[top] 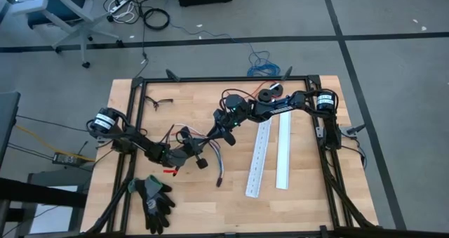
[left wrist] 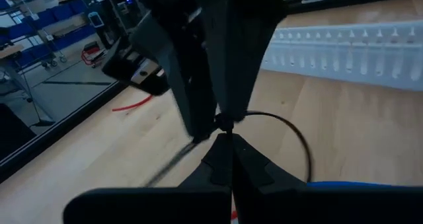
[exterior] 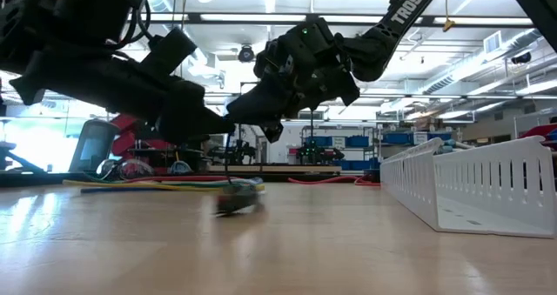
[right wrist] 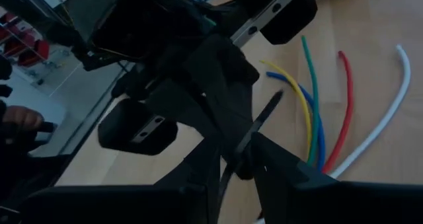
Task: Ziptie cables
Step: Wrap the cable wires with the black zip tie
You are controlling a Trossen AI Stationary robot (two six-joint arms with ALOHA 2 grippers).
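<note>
The cables (right wrist: pixel 316 121), thin green, yellow, blue, red and white wires, lie flat on the wooden table below both grippers; in the low view they end in a dark clump (exterior: pixel 235 199). My left gripper (left wrist: pixel 225 133) and my right gripper (right wrist: pixel 241 161) meet tip to tip above them, mid-table (top: pixel 210 137). Only the left is shut on a thin black ziptie (left wrist: pixel 294 135), which curves away in a loop. Whether the loop goes around the cables I cannot tell. My left gripper pinches the ziptie where its loop closes (left wrist: pixel 226 121), between the very tips of its two fingers. It comes nearly level from the table's left. The loop (left wrist: pixel 305 161) bows out clear of the table. My right gripper has the ziptie's flat black strap (right wrist: pixel 254 128) between its two parted fingers, which lie across it. It comes slanting slightly down from the table's right. The strap runs on past the fingers toward my left gripper, clear of the table.
Two long white slotted cable ducts (top: pixel 259 157) (top: pixel 283 150) lie right of the grippers. A pair of dark gloves (top: pixel 154 199) lies near the front left. A red wire with a black spool (top: pixel 270 92) sits at the far edge, and a blue wire coil (top: pixel 261 62) beyond it.
</note>
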